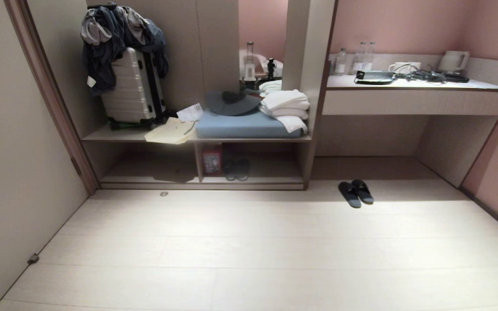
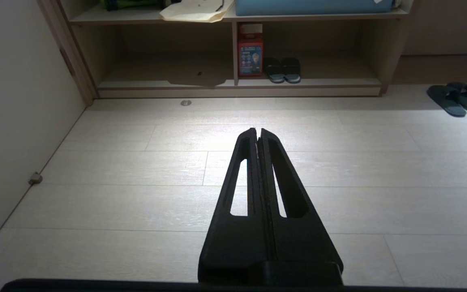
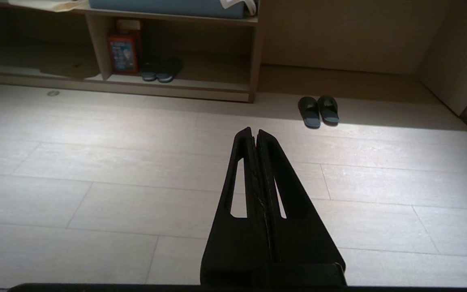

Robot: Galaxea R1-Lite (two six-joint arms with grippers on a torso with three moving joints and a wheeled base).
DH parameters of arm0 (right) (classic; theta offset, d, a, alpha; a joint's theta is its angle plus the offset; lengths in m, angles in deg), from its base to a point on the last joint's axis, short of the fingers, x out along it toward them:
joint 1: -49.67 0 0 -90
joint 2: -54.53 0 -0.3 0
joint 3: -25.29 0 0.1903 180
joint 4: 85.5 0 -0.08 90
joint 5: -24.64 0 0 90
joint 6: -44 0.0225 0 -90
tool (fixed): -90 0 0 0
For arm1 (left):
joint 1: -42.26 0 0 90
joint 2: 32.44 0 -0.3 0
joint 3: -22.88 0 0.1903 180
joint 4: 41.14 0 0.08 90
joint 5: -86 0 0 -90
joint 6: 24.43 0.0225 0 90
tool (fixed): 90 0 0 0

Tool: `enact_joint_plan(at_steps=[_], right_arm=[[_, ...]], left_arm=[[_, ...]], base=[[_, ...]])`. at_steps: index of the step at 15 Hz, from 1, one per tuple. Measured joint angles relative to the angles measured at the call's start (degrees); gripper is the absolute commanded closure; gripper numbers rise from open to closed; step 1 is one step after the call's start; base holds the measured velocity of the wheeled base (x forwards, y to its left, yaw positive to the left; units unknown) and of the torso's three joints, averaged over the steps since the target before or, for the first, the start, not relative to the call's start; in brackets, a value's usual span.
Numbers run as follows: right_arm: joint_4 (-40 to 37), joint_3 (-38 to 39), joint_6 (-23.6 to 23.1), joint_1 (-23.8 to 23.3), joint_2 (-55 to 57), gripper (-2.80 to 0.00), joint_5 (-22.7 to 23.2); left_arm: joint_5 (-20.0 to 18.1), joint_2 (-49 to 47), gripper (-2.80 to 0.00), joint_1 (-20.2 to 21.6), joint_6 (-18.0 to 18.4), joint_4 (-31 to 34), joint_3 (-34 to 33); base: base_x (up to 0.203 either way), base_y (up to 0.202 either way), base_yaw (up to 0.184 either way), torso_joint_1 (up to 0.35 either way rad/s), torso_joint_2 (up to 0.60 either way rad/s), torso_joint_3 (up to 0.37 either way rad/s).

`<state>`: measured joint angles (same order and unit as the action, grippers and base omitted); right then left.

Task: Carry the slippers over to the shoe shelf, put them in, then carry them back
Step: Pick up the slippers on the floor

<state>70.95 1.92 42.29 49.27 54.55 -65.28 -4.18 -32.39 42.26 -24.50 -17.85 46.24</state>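
Note:
The slippers (image 1: 355,193), a dark backless pair, lie side by side on the pale floor just right of the shoe shelf (image 1: 145,179), below the desk. They show too in the left wrist view (image 2: 454,99) and the right wrist view (image 3: 318,110). The shelf is a low beige cubby with an upright divider (image 1: 197,162). My left gripper (image 2: 258,130) and right gripper (image 3: 255,132) both hang shut and empty over bare floor, well short of the slippers. Neither arm shows in the head view.
Another dark pair (image 1: 237,169) and a red box (image 1: 212,159) stand in the shelf's right bay. On top are a suitcase (image 1: 132,93) under clothes, a blue cushion (image 1: 244,124) and towels (image 1: 285,106). The desk (image 1: 413,101) is at right, a wall at left.

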Motion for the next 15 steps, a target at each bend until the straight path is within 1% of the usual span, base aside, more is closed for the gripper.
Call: enact_joint_plan(at_steps=[11,12,15], right_arm=[[0.02,0.0,0.0,-0.01,0.0,0.0,0.01],[0.02,0.0,-0.02,-0.01,0.0,0.0,0.0],[0.0,0.0,0.0,-0.01,0.0,0.0,0.0]], left_arm=[[0.0,0.0,0.0,0.0,0.0,0.02,0.0],[0.02,0.0,0.0,0.0,0.0,0.0,0.0],[0.0,0.0,0.0,0.0,0.0,0.0,0.0]], base=[[0.0,0.0,0.0,0.0,0.0,0.0],[0.09,0.0,0.003,-0.002,-0.01,0.007],[0.188,0.0,0.0,0.007,0.0,0.002]])
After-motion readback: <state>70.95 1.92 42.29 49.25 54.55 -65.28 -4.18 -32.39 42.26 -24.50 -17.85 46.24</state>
